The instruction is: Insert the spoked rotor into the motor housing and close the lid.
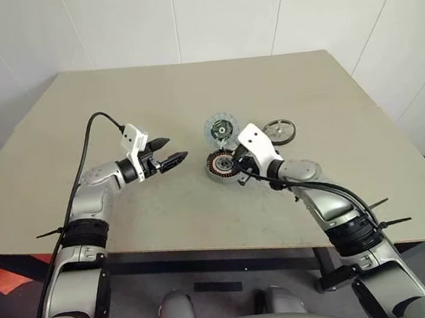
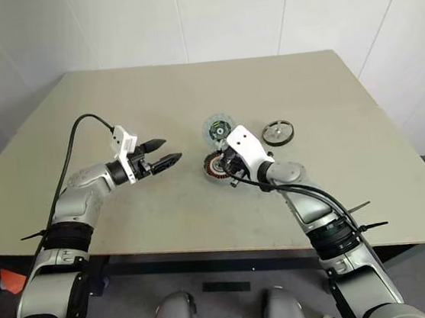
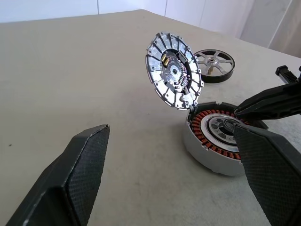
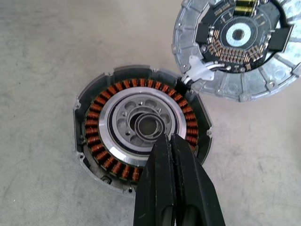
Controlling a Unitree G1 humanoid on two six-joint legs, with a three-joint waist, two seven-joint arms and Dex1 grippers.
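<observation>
**Rotor not yet in housing, lid standing open behind it**

The motor housing (image 4: 89,96) sat near the middle of the worktop (image 1: 127,215), its copper windings ringing a silvery hub. The lid (image 3: 173,70) stood tilted up at the housing's 12 o'clock edge, apparently joined there by a short white lead, its circuit face turned toward the housing. The dark spoked rotor (image 1: 279,131) lay on the worktop at about 2 o'clock from the housing.

The right gripper (image 4: 170,141) was clenched on nothing, its tip just over the housing's hub at the 3 o'clock side. The left gripper (image 1: 167,153) hung released, jaws wide, at 9 o'clock from the housing and well apart from it.

By the look of it, the lid was thin, stiff metal, light but easily tipped; its toothed rim seemed the safest hold, away from the board and the lead, both likely fragile. The housing looked heavy enough to stay put under a gentle push.

Fine print showed on the lid's board, too small to read.
</observation>
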